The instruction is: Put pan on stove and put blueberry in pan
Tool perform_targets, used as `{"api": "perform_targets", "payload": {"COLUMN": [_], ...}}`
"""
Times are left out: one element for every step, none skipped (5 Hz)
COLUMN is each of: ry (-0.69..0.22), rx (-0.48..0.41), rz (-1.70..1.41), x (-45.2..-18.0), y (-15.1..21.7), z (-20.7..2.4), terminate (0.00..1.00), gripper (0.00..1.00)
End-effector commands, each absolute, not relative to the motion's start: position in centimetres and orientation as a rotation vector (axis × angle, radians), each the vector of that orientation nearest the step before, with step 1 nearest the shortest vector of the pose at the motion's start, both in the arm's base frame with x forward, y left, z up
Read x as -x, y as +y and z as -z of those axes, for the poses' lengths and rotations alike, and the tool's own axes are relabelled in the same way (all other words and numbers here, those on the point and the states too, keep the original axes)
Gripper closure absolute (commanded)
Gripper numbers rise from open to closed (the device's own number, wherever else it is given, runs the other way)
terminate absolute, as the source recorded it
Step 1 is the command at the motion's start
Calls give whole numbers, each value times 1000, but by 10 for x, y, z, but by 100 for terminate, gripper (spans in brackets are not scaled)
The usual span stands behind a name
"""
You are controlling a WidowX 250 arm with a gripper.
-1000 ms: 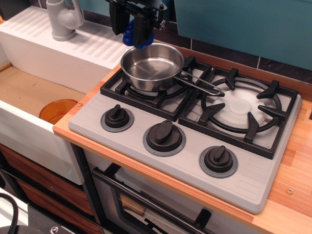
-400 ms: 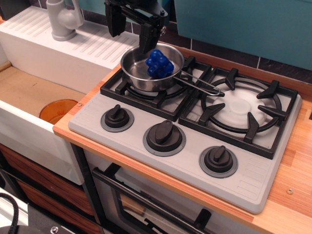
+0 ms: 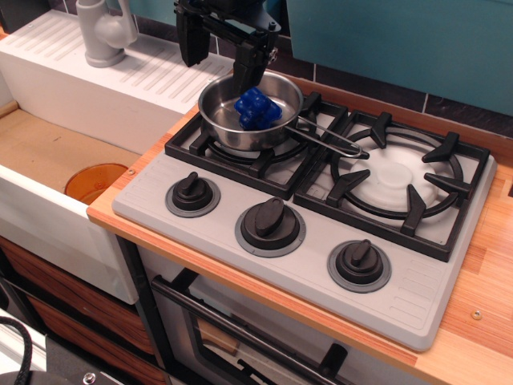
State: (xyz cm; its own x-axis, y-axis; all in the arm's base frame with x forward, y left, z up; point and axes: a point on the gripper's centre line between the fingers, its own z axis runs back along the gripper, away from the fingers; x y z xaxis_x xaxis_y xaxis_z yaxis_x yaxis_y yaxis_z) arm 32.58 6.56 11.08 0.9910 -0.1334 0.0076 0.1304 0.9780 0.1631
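Lettering is showing nowhere legible on the stove (image 3: 240, 265), its knobs (image 3: 271, 224) or the tiled wall. Reaching down from the top edge, where the arm is being cut off, the gripper (image 3: 218, 52) is hanging just above the back rim of the pan (image 3: 220, 116) with its two black fingers (image 3: 247, 64) spread apart and gripping nothing. Resting inside the pan toward its right side is the blueberry (image 3: 256, 109), while the pan is sitting on the left grate (image 3: 192, 144) with its wire handle pointing right, and the fingertip by the rim seems clear of it, though the angle is making that hard to judge.
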Motion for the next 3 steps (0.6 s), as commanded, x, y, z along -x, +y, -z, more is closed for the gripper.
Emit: {"api": "perform_targets", "payload": {"ry": [-109, -80, -71], "rx": [-160, -188, -139], "rz": [140, 135, 128], "x": [-329, -331, -335], "y": [60, 60, 61], "z": [-139, -137, -134], "terminate": [0, 0, 100], "gripper": [0, 0, 0]}}
